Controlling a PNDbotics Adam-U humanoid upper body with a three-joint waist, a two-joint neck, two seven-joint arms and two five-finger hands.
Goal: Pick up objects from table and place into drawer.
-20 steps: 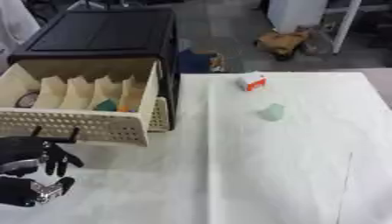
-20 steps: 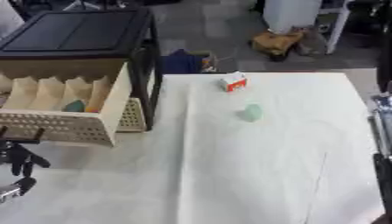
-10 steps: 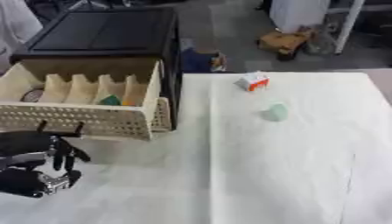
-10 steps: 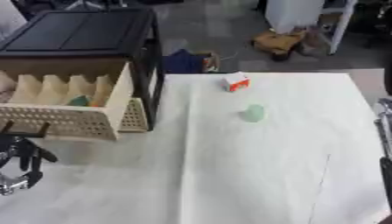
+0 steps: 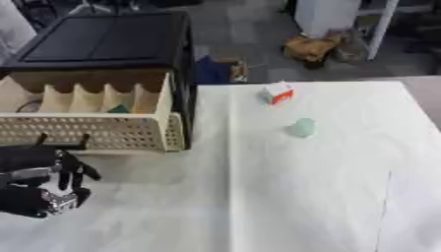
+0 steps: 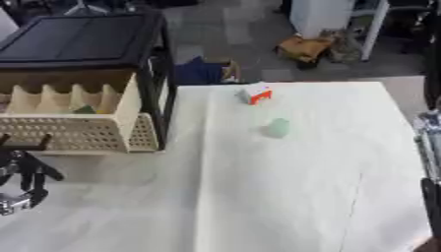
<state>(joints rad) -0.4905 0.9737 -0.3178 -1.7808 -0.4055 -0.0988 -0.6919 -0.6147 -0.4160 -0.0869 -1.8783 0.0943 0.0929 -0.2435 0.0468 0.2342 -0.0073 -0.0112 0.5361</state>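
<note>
Left hand (image 5: pixel 39 184) sits just below the drawer's front, fingers curled and holding nothing. Since a second ago it has moved slightly at the same height, though the whole view has shifted too. Up and to its right, the beige perforated drawer (image 5: pixel 95 132) stands pulled out of the black cabinet (image 5: pixel 103 44), with a green piece (image 5: pixel 119 109) in one compartment. Well to the right on the white table (image 5: pixel 284 197) lie a pale green object (image 5: pixel 302 127) and, beyond it, a small red-and-white box (image 5: pixel 278 93).
</note>
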